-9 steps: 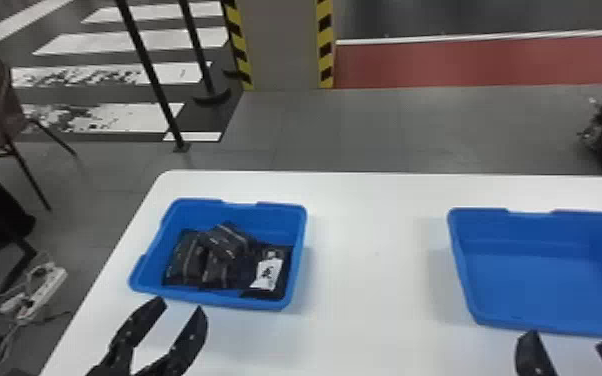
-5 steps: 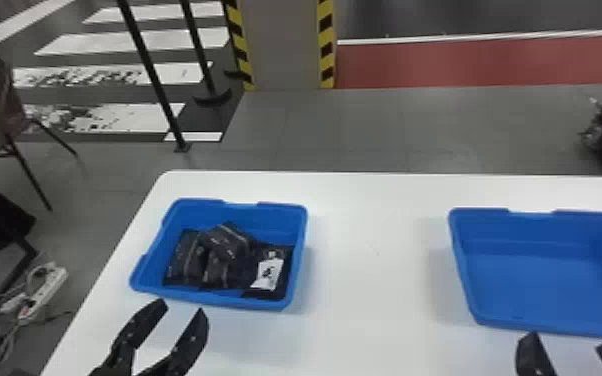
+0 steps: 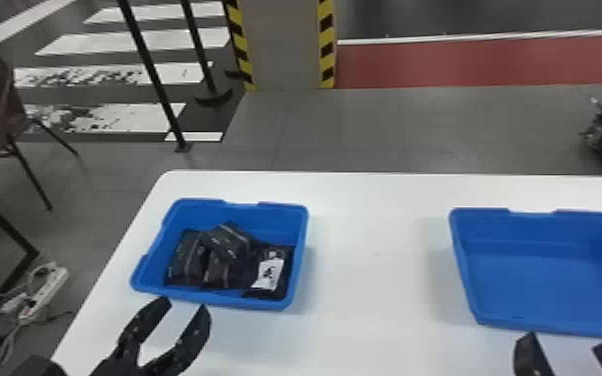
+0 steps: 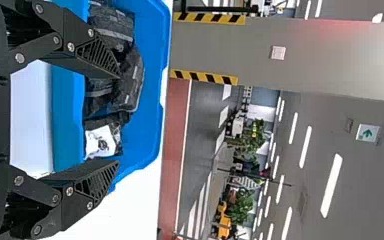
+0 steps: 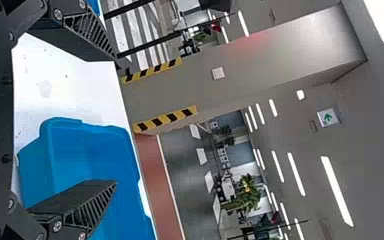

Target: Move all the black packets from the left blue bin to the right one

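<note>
"Getting far with it?"

"Barely begun, I'd judge; the black packets (image 3: 227, 242) I see lie heaped in the left bin (image 3: 270, 220); the right bin (image 3: 540, 232) shows bare blue floor, so the moving is all left to do; my left gripper (image 3: 185, 304) stands part open and my right gripper (image 3: 567, 340) well open, gripping nothing."

"What's unclear?"

"The count; packets overlap, hiding one another; the head view's edge cuts off the right bin's right-hand end."

A white sign with a green arrow (image 4: 368, 134) shows at the ceiling. On the black packet (image 3: 286, 257) at the left blue bin's (image 3: 215, 298) near right corner, a white label (image 3: 268, 273) bears dark, illegible print.
</note>
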